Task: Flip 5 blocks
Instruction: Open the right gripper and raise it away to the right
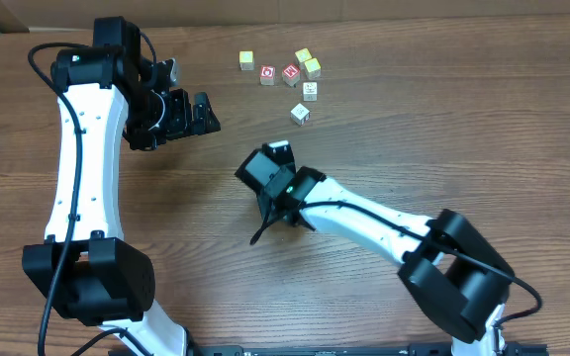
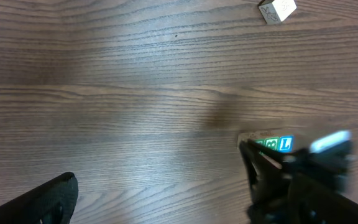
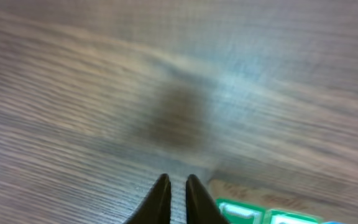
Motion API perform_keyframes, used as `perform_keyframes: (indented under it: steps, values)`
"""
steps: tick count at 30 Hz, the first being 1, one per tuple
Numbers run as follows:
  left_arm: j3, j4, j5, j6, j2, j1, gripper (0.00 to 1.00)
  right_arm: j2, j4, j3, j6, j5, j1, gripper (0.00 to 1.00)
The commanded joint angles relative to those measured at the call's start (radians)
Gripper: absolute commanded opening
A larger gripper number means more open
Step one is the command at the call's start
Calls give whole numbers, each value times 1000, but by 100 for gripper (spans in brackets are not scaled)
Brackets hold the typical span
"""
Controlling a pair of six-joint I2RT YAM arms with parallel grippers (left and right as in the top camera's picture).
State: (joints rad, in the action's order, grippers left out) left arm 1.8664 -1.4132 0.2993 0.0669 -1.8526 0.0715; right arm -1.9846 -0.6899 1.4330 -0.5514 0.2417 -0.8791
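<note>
A row of three blocks, two green-faced and one blue-faced, lies on the table just right of my right gripper (image 3: 178,186). The jaws stand slightly parted, with bare wood showing in the narrow gap. The left wrist view shows this same row (image 2: 272,144) against the right gripper's dark tip. Two white blocks (image 1: 310,90) (image 1: 300,114) sit farther back; the nearer one (image 2: 277,9) shows at the top right of the left wrist view. My left gripper (image 1: 209,114) hovers wide open over bare table, holding nothing, left of the blocks.
A cluster at the back holds two red-faced cubes (image 1: 267,74) (image 1: 290,73) and yellow cubes (image 1: 246,60) (image 1: 303,56) (image 1: 312,68). The right arm (image 1: 364,220) stretches diagonally from the front right. The table's back edge (image 1: 285,12) lies beyond the cubes.
</note>
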Motion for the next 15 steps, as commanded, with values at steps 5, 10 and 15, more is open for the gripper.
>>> perform_keyframes:
  steps: [5,10,15]
  values:
    - [20,4,-4,-11,-11,-6,100,167,-76,61,3,0,218,35]
    - [20,4,-4,-11,-11,-6,100,172,-147,61,92,-44,397,82]
    - [20,4,-4,-11,-11,-6,100,172,-224,61,96,-45,550,100]
